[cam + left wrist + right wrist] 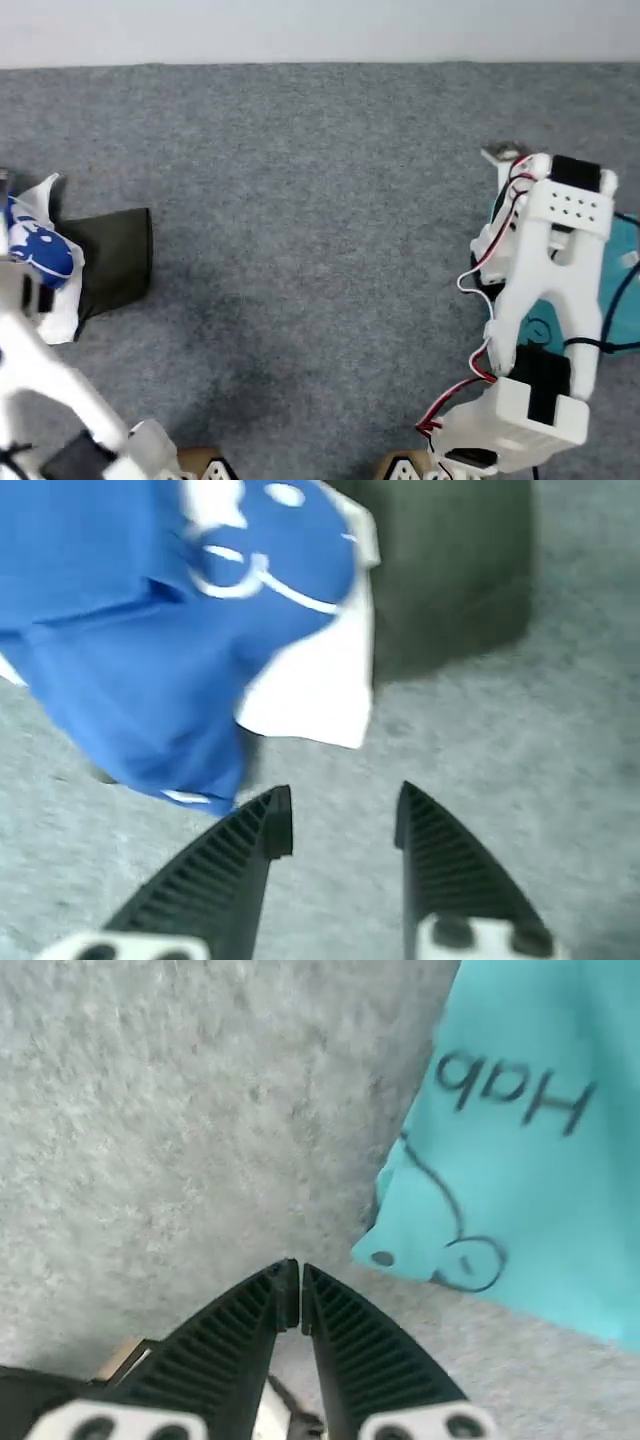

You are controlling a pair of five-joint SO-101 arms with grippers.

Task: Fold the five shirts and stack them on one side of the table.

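Left wrist view: I noted my left gripper (343, 798) parted, holding nothing, beside the blue shirt (130, 610); my right gripper (299, 1270) was closed, empty, near the teal shirt (545, 1195).

Grey table (300, 200), dark shirt (115, 255) left, teal shirt (540, 1180) right

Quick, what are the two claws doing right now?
Left claw: open, holding nothing.
Right claw: shut, holding nothing.

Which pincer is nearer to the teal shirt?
Right. The right pincer is just beside the teal shirt; the left pincer is across the table, by the blue shirt.
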